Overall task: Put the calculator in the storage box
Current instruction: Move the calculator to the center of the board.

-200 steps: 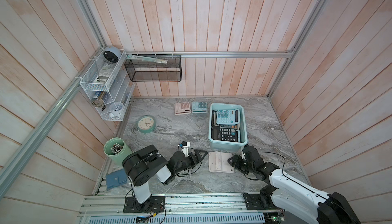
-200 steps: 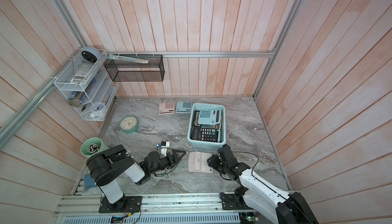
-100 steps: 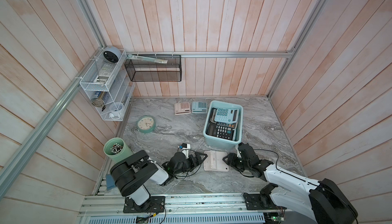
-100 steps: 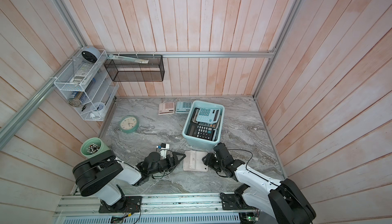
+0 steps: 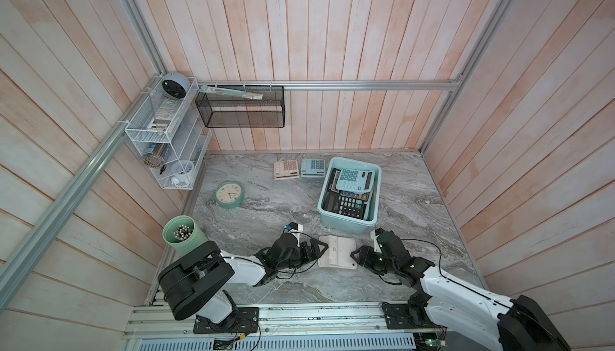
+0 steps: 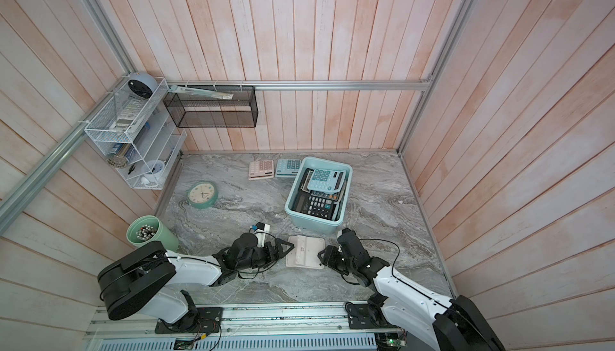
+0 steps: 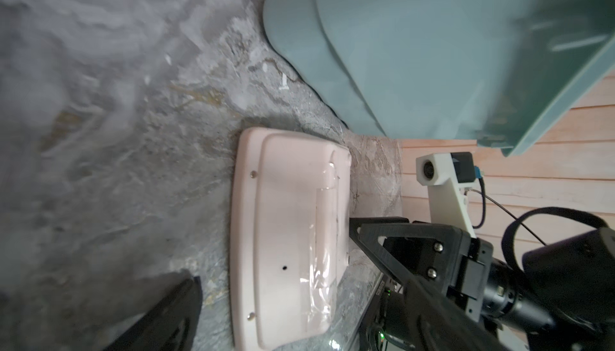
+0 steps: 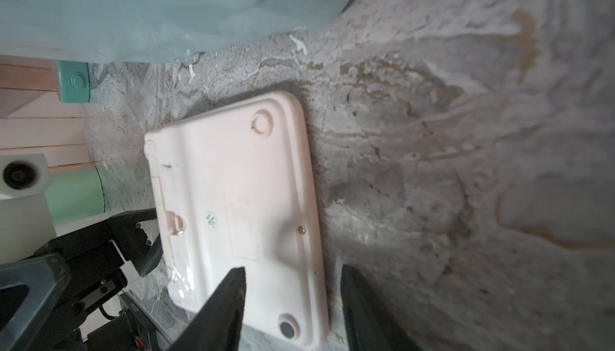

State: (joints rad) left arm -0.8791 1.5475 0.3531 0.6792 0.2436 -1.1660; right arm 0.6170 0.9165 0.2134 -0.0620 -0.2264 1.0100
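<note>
Lying face down on the marble table point(image 5: 266, 206), the pale pink calculator point(image 5: 336, 252) was seen between the two grippers, just in front of the storage box point(image 5: 346, 225) and outside it. The left gripper point(image 5: 316, 255) was held at the calculator's left edge with its jaws spread wide, one of its fingers point(image 8: 146, 249) close against that edge. The right gripper point(image 5: 355, 257) was placed at the opposite edge with its jaws partly apart. In the right wrist view one finger point(image 8: 219, 299) was shown over the calculator's back and the other off its edge, over bare marble. Whether either pressed on the casing could not be told. The storage box was set slightly askew, and several calculators were stacked in it, a light blue calculator point(image 5: 354, 180) lying tilted over a black calculator point(image 5: 347, 203). Near the back wall, a rear pink calculator point(image 5: 285, 169) and a rear blue calculator point(image 5: 312, 168) were laid side by side, face up, just beside the box. A round green clock point(image 5: 228, 194) and a green pen cup point(image 5: 181, 234) were placed well to the left.
</note>
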